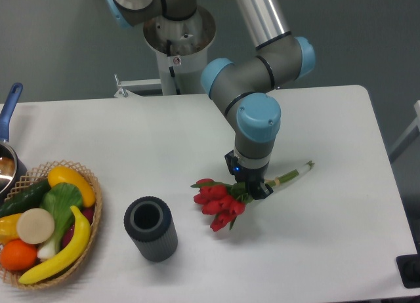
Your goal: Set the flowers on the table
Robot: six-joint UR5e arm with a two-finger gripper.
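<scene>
End effector (252,187) clamped around flowers (217,200)

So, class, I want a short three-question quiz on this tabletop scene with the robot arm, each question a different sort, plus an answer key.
1. True or false: the dark grey ribbed cylinder vase holds the bunch of red artificial tulips.
2. Which lies in the woven wicker basket? A) yellow banana B) book C) mug
3. What does the two-finger gripper grasp?

Key: 1 false, the vase stands empty; 2 A; 3 the tulips, near where stems meet blooms, low over the white tabletop.
</scene>
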